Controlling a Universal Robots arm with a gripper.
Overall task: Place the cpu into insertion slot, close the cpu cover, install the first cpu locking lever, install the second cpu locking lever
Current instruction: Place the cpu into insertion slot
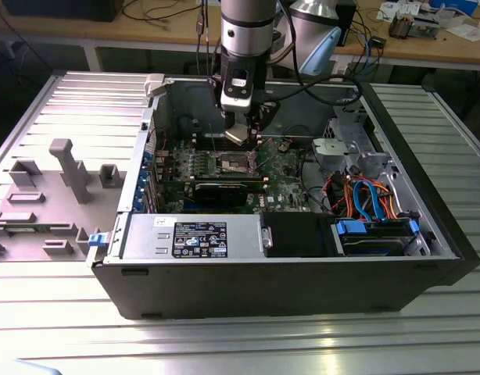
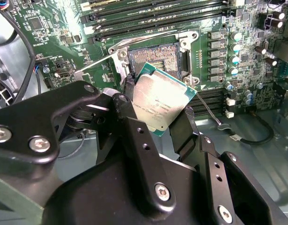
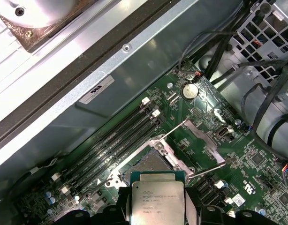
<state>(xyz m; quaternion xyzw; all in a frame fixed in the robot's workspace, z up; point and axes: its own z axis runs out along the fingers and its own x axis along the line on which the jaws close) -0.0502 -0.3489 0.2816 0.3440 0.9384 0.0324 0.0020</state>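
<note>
My gripper (image 2: 158, 99) is shut on the cpu (image 2: 159, 101), a flat square chip with a silvery top, pinched at two opposite edges by the black fingers (image 2: 182, 127). The chip hangs a little above the insertion slot (image 2: 155, 57), whose dark contact field lies bare inside its metal rim. In the first wrist view the cpu (image 3: 158, 204) sits just short of the insertion slot (image 3: 146, 161). The cpu cover (image 3: 202, 138) stands swung open beside the slot, with thin wire levers raised near it. The exterior view shows my gripper (image 1: 238, 137) over the motherboard inside the open case.
Long black memory slots (image 3: 113, 140) flank the socket. A black graphics card (image 1: 224, 190), a power supply (image 1: 193, 234), a grey drive cage (image 1: 353, 148) and orange and blue cables (image 1: 365, 195) fill the case. A grey fixture plate with blocks (image 1: 68, 168) lies at the exterior view's left.
</note>
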